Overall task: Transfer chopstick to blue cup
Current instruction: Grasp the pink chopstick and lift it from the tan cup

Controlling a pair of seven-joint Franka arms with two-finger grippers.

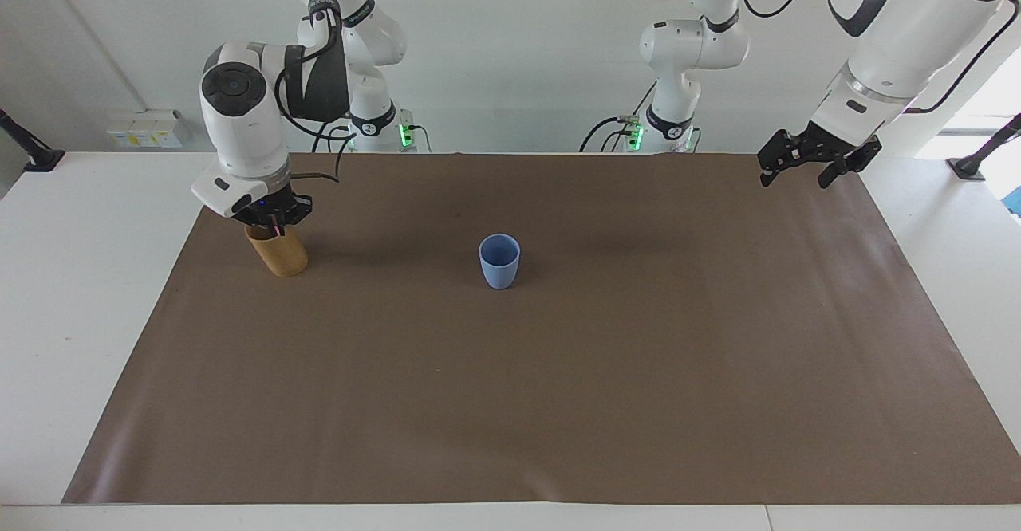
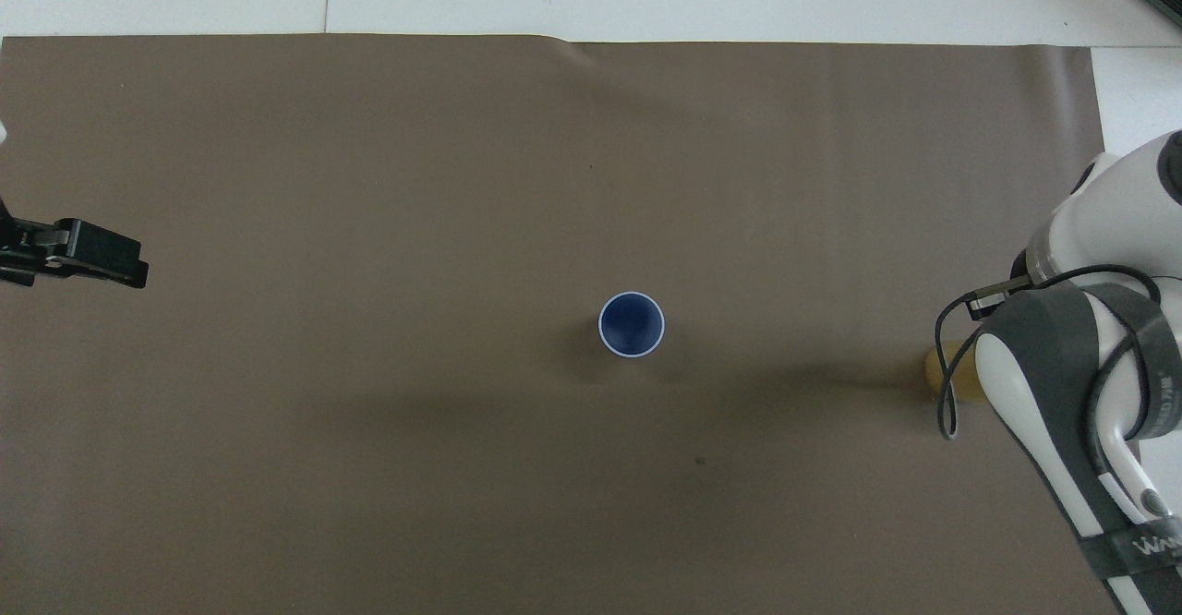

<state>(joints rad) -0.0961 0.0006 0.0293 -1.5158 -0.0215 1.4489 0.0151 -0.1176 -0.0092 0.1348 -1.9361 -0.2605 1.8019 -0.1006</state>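
Chopstick (image 1: 277,230) handling looks simple in weight but fussy in grip: a thin, stiff, light stick, likely smooth enough to pivot or slide between narrow fingers. It stands in the bamboo cup (image 1: 278,252), with only its pink top showing at the rim. The right gripper (image 1: 270,216) sits right on that rim, fingers drawn together, apparently pinching the stick's upper end, the only part free to take. A straight upward pull would suit it. The blue cup (image 1: 499,261) stands well apart from the bamboo cup, toward the table's middle. The left gripper (image 1: 806,158) waits, fingers apart, over the mat's (image 1: 558,371) edge, farther again from the bamboo cup.
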